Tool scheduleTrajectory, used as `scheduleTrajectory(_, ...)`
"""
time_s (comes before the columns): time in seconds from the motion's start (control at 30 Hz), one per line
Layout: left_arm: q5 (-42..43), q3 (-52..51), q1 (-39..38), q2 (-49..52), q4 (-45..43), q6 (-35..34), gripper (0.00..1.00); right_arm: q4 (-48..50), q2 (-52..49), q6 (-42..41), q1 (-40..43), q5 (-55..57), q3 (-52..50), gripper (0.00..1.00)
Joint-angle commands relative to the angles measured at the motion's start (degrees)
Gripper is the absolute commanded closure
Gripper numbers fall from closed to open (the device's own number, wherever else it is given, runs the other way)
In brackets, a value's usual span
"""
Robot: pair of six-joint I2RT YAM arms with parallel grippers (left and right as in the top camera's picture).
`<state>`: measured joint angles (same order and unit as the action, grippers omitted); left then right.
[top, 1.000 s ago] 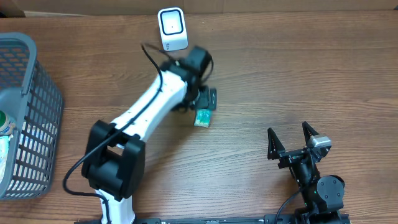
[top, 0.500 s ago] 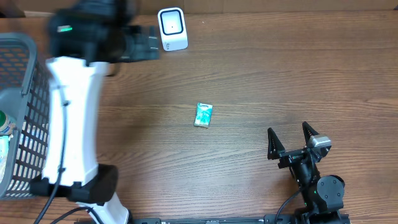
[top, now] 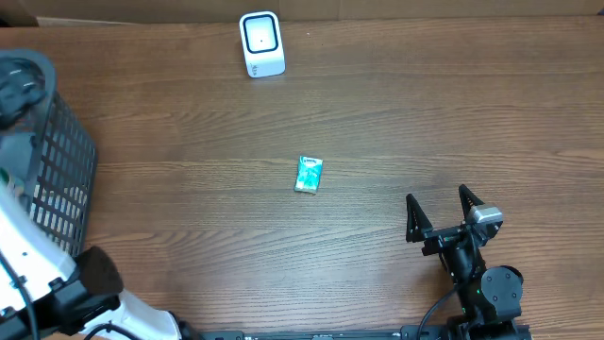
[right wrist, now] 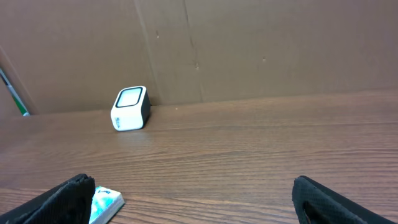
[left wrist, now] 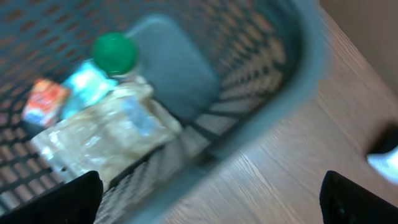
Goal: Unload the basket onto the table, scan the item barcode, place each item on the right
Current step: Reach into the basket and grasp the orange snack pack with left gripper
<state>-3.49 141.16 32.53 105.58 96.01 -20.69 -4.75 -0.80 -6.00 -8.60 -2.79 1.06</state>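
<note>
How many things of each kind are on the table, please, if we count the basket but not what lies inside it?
White scanner: 1
Small teal box: 1
Mesh basket: 1
Total: 3

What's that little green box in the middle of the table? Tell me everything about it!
The small teal-green rectangular packet has white markings and a pale band at one end. Its material is too small to tell. It lies flat, slightly askew, near the middle of the brown wooden table. Only the table touches it.
</note>
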Motion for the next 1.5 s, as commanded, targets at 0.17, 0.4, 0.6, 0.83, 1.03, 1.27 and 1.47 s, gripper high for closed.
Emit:
scheduleTrajectory(0.17, -0.59, -1.62, 8.26, -1.92, 0.79, -2.03, 0.05, 0.17, 0.63, -0.15, 0.28, -0.31, -0.61, 0.0)
scheduleTrajectory(0.4, -3.65, -12.55, 11.72, -1.92, -2.27, -2.05, 0.05, 0.2, 0.63, -0.15, 0.28, -0.31, -0.61, 0.0)
scheduleTrajectory(0.6, -4.87, -21.11, 16.52, -1.95, -5.64, -2.69, 0.03, 0.17, 0.63, -0.15, 0.28, -0.31, -0.61, 0.0)
scheduleTrajectory(0.83, -8.74, -30.51, 20.63, -2.01, -9.44, -2.49, 0.06, 0.2, 0.63, -0.15, 0.28, -0.31, -0.61, 0.0)
scheduleTrajectory(1.03, -13.18, -39.41, 21.44, -2.08, -15.06, -1.68, 0.06, 0.2, 0.63, -0.15, 0.28, -0.31, -0.61, 0.0)
scheduleTrajectory(1.27, -15.61, -46.4, 22.34, -2.1, -22.6, 2.86, 0.06, 0.17, 0.63, -0.15, 0.28, -0.31, -0.61, 0.0)
scheduleTrajectory(1.47, -16.68, -52.65, 23.17, -2.1, -30.82, 9.75, 0.08, 0.2, 0.63, -0.15, 0.28, -0.31, -0.61, 0.0)
